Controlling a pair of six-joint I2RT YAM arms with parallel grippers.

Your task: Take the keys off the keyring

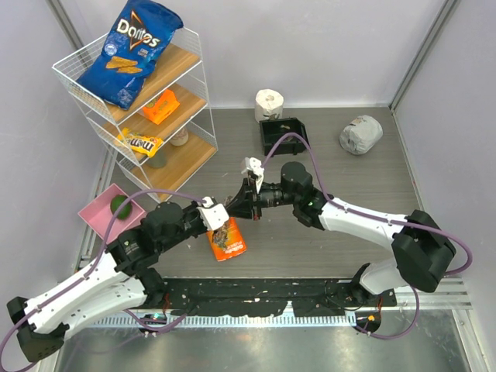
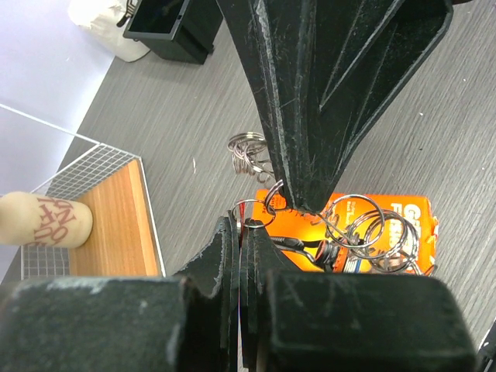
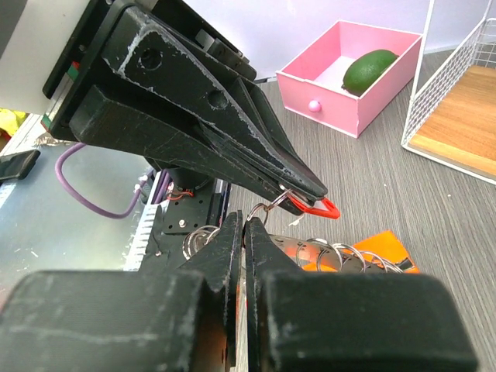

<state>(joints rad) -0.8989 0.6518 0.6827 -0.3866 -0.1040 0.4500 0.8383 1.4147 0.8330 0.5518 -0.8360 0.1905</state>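
Observation:
My two grippers meet tip to tip above an orange packet (image 1: 227, 240). My left gripper (image 2: 246, 225) is shut on a red-headed key (image 3: 316, 207); its tip also shows in the right wrist view (image 3: 312, 191). My right gripper (image 3: 245, 222) is shut on a small split ring (image 3: 260, 211) that is linked to that key. The right gripper's tip also shows in the left wrist view (image 2: 297, 203). A bunch of silvery rings (image 2: 366, 232) hangs below on a flat metal band, the keyring (image 3: 293, 249). More rings (image 2: 248, 152) hang behind. Other keys are hidden.
A wire shelf (image 1: 74, 77) with a Doritos bag (image 1: 132, 50) and snacks stands at the back left. A pink tray (image 1: 97, 211) holds a green fruit (image 3: 370, 70). A black bin (image 1: 283, 133), a toilet roll (image 1: 269, 102) and a grey bundle (image 1: 361, 134) are at the back.

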